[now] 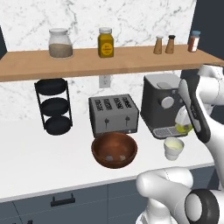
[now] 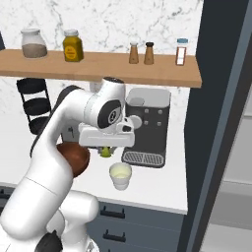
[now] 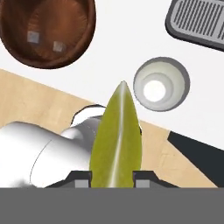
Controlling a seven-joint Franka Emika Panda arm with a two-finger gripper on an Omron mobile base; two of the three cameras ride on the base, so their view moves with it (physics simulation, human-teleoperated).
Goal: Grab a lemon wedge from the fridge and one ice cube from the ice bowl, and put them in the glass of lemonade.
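Lemon wedge (image 3: 116, 140) sits clamped between our end effector (image 3: 113, 178) fingers, held in the air above the white bench (image 1: 35, 162), off to the side of the glass of lemonade (image 1: 173, 148). We see the glass standing in front of the coffee machine (image 1: 164, 103), with the ice bowl (image 1: 114, 149) to its left, two ice cubes (image 3: 33, 37) inside, near the toaster (image 1: 113, 114).
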